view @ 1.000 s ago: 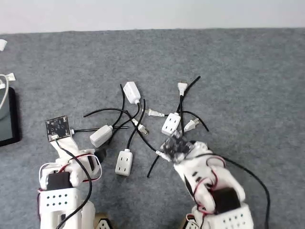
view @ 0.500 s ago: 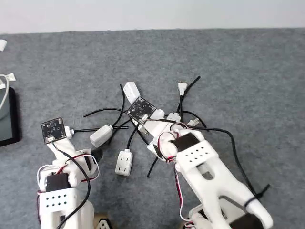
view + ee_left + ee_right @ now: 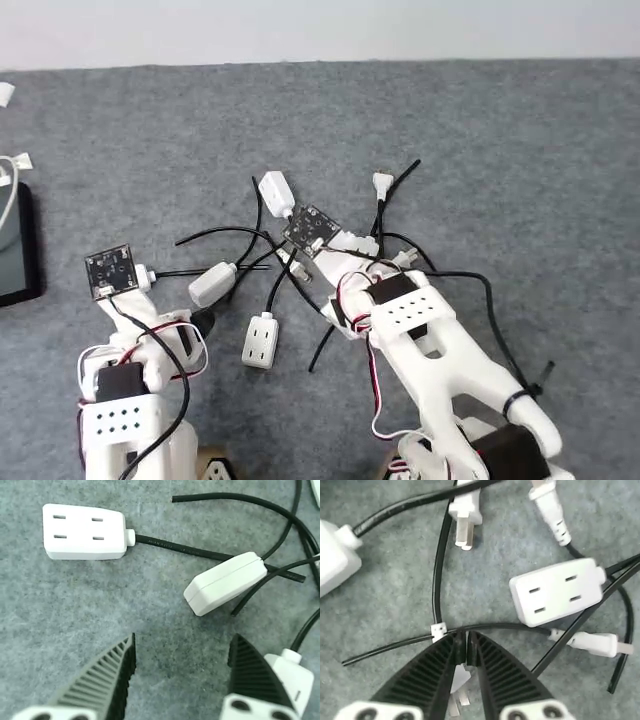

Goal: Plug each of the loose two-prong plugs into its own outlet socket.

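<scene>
The left tool (image 3: 183, 640) is hanging spread wide over the grey tabletop (image 3: 60, 610) at the near left. A white outlet socket (image 3: 84, 532) is lying face up to its right, and a second socket (image 3: 225, 582) is resting on its side just beyond. The right tool (image 3: 466, 637), fingers (image 3: 440, 665) pressed almost together, is sitting over a loose plug (image 3: 459, 680) in the middle tangle, with a black cable (image 3: 510, 626) crossing its tips and a third socket (image 3: 557, 592) beside it.

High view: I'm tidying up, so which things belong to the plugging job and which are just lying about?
Job: upper socket; tilted socket; lower socket; fourth socket; far plug; near plug.
Lying about: dark flat device; white scrap.
</scene>
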